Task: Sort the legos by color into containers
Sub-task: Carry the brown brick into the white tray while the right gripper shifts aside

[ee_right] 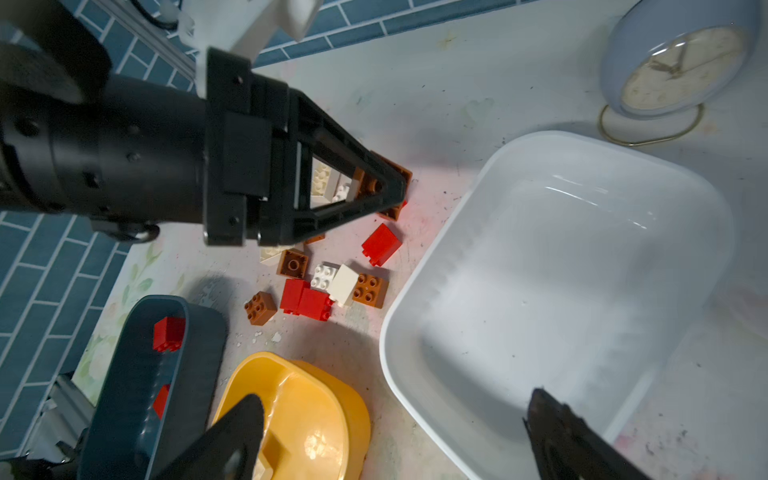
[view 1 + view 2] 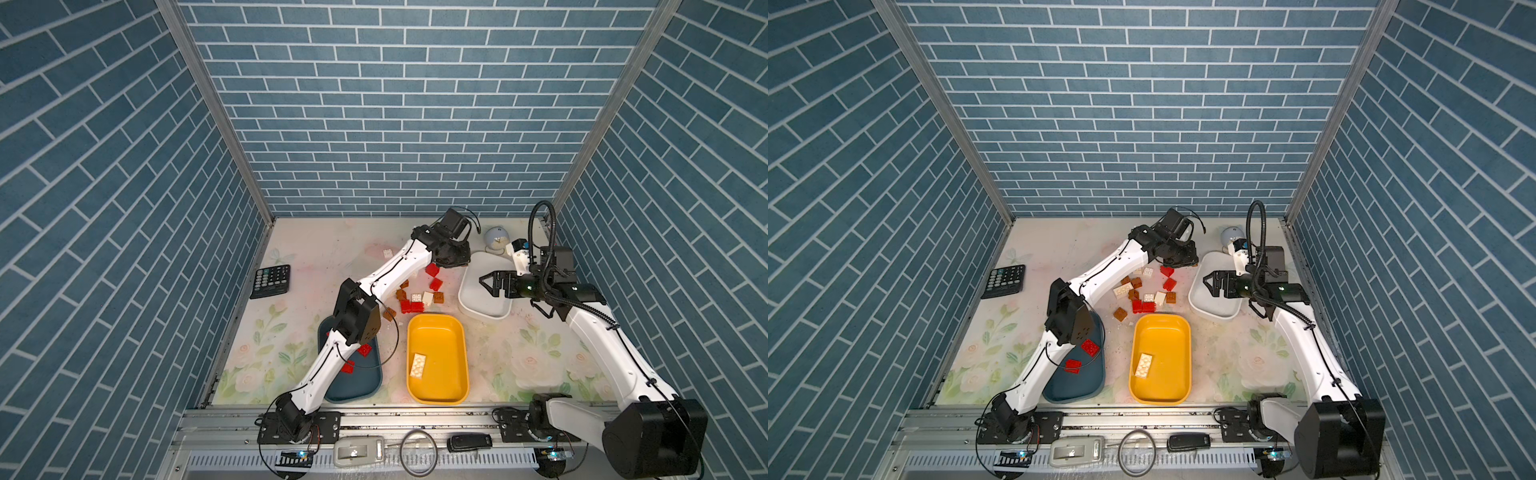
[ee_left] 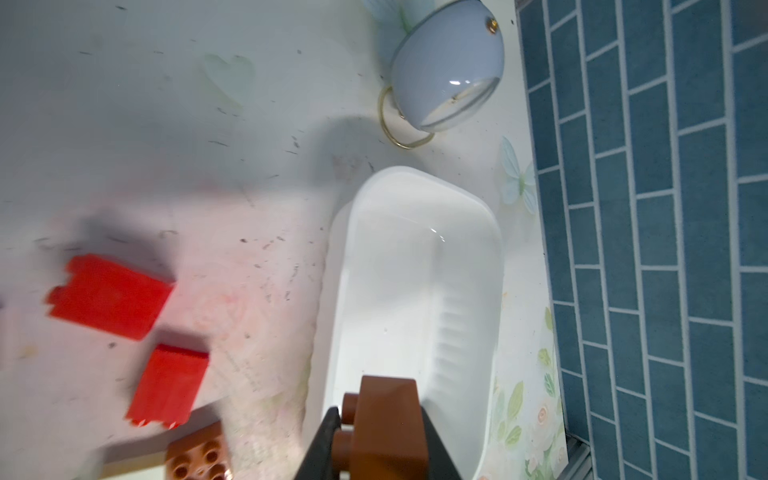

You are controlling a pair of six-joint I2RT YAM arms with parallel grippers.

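Left arm outstretched — tool pinches brown brick.

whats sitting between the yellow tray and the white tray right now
Nothing: only a bare strip of table separates the yellow tray from the white tray, clearest in the right wrist view; the loose legos lie beyond it.

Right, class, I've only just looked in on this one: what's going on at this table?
A robot is sorting toy bricks by colour. Its left gripper is shut on a brown brick at the edge of the white tray, which is empty. The right gripper hangs open over that tray. The blue tray holds three red bricks, the yellow tray one cream brick; the rest lie loose on the table.
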